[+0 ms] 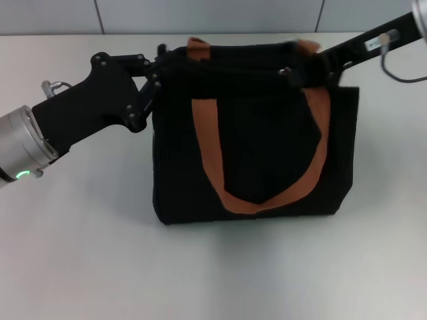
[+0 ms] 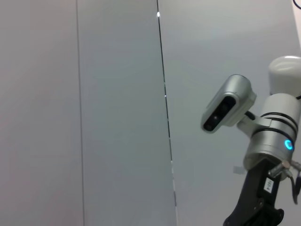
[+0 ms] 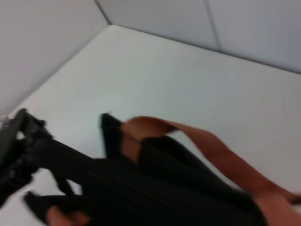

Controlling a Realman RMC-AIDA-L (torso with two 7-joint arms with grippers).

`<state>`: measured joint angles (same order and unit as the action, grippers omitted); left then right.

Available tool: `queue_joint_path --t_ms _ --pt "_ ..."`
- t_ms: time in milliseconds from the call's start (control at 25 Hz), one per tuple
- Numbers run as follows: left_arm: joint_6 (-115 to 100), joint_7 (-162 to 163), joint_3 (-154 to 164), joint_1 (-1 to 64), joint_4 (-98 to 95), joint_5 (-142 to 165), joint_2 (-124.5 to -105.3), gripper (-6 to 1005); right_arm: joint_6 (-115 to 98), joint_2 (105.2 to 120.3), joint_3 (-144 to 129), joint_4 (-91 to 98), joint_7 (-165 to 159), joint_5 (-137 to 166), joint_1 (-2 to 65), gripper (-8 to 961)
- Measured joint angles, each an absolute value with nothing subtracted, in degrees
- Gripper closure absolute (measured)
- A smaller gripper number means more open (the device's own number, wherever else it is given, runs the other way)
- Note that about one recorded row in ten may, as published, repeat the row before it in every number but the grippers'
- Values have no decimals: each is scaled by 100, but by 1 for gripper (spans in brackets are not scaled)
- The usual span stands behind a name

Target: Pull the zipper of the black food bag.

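Observation:
The black food bag [image 1: 260, 153] stands upright mid-table in the head view, with its orange-brown straps [image 1: 205, 153] hanging down the front. My left gripper [image 1: 162, 57] is shut on the bag's top left corner. At the top right corner, my right gripper [image 1: 308, 67] reaches in over the bag's top edge. A small silvery glint there may be the zipper [image 1: 285, 70], just left of that gripper. The right wrist view looks along the bag's top [image 3: 164, 188] past a strap [image 3: 211, 146] to the left gripper [image 3: 16, 150].
The white table [image 1: 80, 253] spreads around the bag, with grey wall panels [image 1: 200, 13] behind it. The left wrist view shows only the wall [image 2: 94, 113] and my right arm's wrist with its camera [image 2: 273, 136].

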<state>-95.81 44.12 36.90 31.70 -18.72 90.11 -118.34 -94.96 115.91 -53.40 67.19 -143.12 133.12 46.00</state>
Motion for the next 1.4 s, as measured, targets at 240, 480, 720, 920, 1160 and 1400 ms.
queue_joint_path --t_ms 240,480,720,920,1160,1400 --pt "-9606 4431 3668 3092 -1965 9008 -11830 966 -9692 11582 -5060 6873 -14352 13357 4519 955" --pt "-9594 4442 3649 3084 -1970 9005 -11834 966 -9794 11582 -4717 6943 -13941 12269 4289 955" --pt "-9556 4476 3619 3078 -1954 9004 -11827 966 -10202 11523 -4160 6466 -12613 10571 3848 836" --pt "-9552 4760 3612 3064 -1994 9005 -11806 966 -11435 11490 -4166 5117 -9966 9235 3238 655" --pt "-9533 5385 3630 3083 -2150 9039 -11759 965 -11891 11596 -4181 4052 -7658 9742 2885 468" --pt "-9348 5870 3683 3032 -2278 9130 -11729 964 -11138 11825 -4184 3035 -5764 10733 2620 261"
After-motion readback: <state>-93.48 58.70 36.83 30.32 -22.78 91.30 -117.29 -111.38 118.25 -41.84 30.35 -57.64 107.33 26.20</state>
